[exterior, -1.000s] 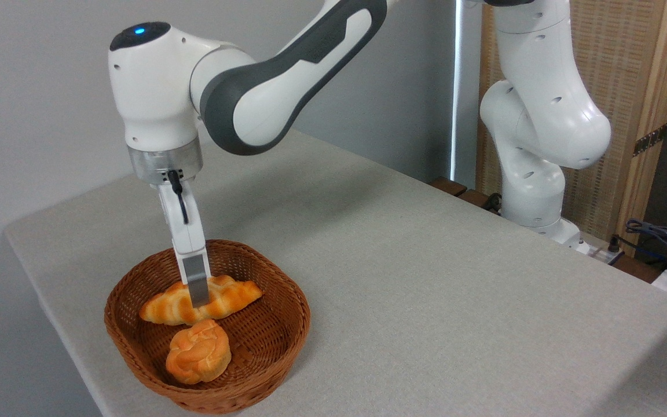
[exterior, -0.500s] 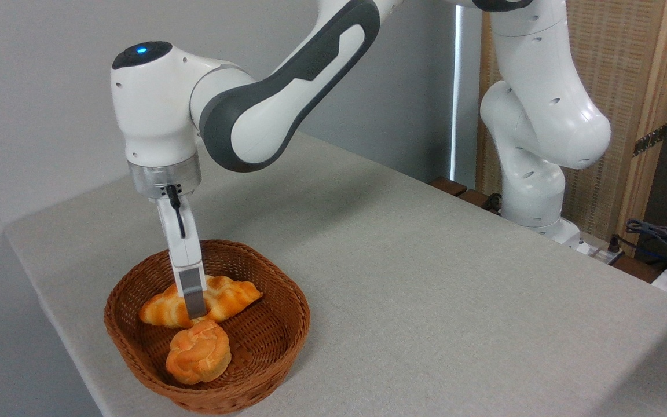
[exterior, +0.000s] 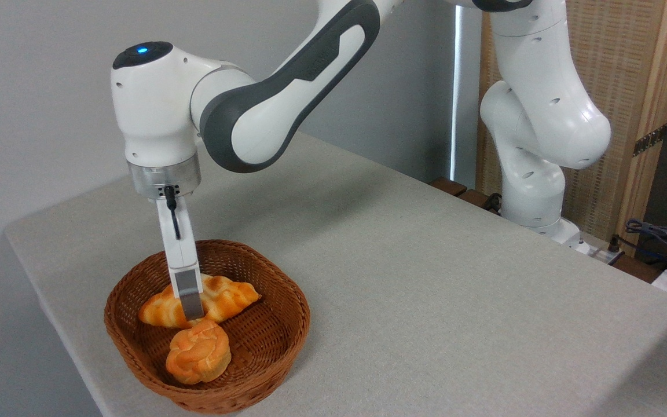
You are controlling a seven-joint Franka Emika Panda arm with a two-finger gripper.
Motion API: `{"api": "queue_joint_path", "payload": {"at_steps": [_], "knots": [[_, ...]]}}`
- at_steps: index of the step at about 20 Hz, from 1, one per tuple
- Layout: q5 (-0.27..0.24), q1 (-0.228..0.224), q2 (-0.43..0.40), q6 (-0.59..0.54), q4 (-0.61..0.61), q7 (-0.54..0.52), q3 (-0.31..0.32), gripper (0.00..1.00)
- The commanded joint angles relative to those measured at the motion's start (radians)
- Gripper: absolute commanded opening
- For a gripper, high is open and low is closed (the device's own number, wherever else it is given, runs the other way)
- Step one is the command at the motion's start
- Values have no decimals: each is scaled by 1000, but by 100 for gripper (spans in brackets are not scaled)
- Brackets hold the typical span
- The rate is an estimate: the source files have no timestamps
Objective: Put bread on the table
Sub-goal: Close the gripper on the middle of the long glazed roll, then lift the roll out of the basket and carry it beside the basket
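Observation:
The bread, a golden croissant, lies across the back half of the brown wicker basket at the table's left front corner. My gripper reaches straight down into the basket and straddles the bread's middle. Its near finger is at the bread's front side; the far finger is hidden behind the bread. The bread still rests on the basket floor.
A round knotted orange bun sits in the basket's front, just below the gripper. The arm's white base stands at the table's far right edge, with cables beside it. The basket is close to the table's left edge.
The gripper came down over the bread. Its fingers stayed wide open. The bread shifted only slightly.

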Motion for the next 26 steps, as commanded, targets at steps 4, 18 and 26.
{"api": "queue_joint_path", "payload": {"at_steps": [4, 18, 26], "knots": [[6, -4, -2, 36, -9, 16, 5, 38], [-106, 5, -157, -129, -1, 5, 71, 37], [-103, 2, -347, -443, -57, 2, 101, 40]]}}
